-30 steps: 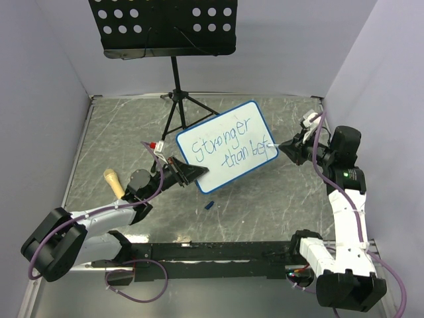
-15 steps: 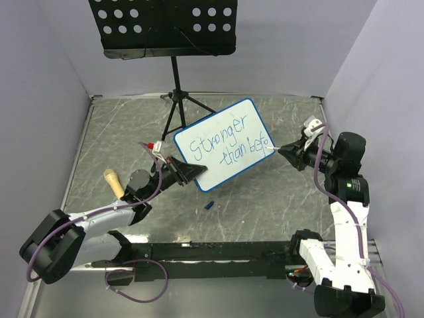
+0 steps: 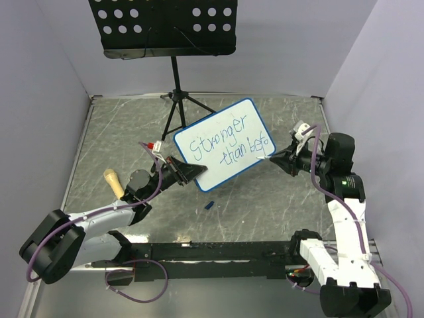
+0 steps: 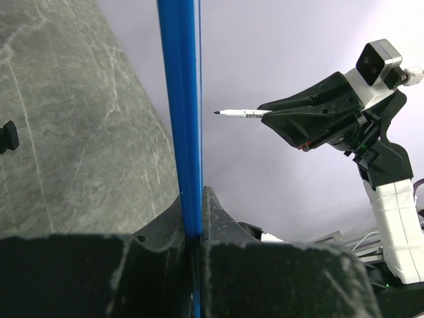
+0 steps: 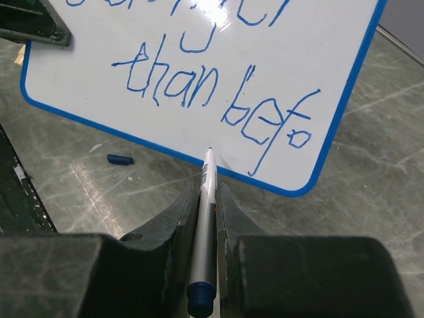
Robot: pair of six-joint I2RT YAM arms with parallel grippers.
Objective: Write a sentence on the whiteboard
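The blue-framed white whiteboard (image 3: pixel 222 142) tilts over the grey bench (image 3: pixel 119 132), the left pincer (image 3: pixel 194 173) clamped on its 7 o'clock corner. The right pincer (image 3: pixel 277 158) grips a slim white marker (image 5: pixel 207 199), tip just off the board. Land it lightly after "befo" in the blue handwritten sentence (image 5: pixel 218 86).

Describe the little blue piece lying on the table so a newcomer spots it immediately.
Find the tilted blue-framed whiteboard mid-table. Just below its lower edge, on the marbled table, lies a small dark blue piece, perhaps a pen cap. Far smaller than anything near it, it touches only the table.
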